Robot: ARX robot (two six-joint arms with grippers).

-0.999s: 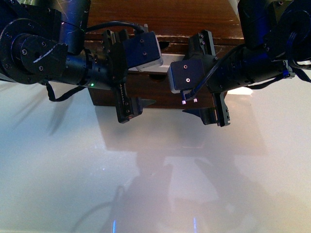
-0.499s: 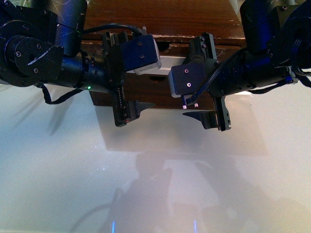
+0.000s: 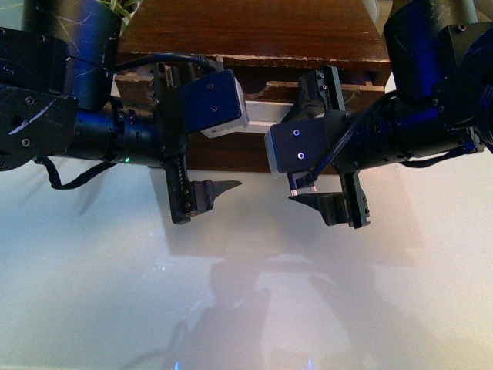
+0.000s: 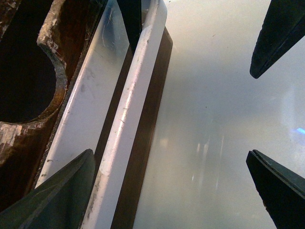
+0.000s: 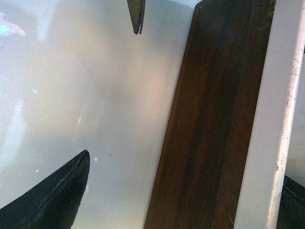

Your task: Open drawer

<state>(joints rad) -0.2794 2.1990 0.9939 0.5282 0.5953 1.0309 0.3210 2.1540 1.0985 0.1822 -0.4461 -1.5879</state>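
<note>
The dark brown drawer (image 3: 254, 153) sits in the cabinet at the top of the front view, its notched top edge showing above the long white bar handle (image 3: 262, 114). My left gripper (image 3: 233, 129) is open, its fingers one above and one below the handle. In the left wrist view (image 4: 169, 155) the handle (image 4: 128, 105) runs beside one finger (image 4: 66, 191). My right gripper (image 3: 304, 139) is open and straddles the handle further right. In the right wrist view (image 5: 186, 167) the handle (image 5: 271, 119) lies by one finger, with the drawer front (image 5: 209, 119) between the fingers.
The wooden cabinet top (image 3: 254, 27) spans the back. A glossy white surface (image 3: 246, 293) stretches from the cabinet towards me. A bit of green plant (image 3: 119, 8) shows at the top left. The two arms crowd close together at the handle.
Both arms have drawn back towards me. The handle and drawer front have come slightly out with them, and the notched top edge now shows.
</note>
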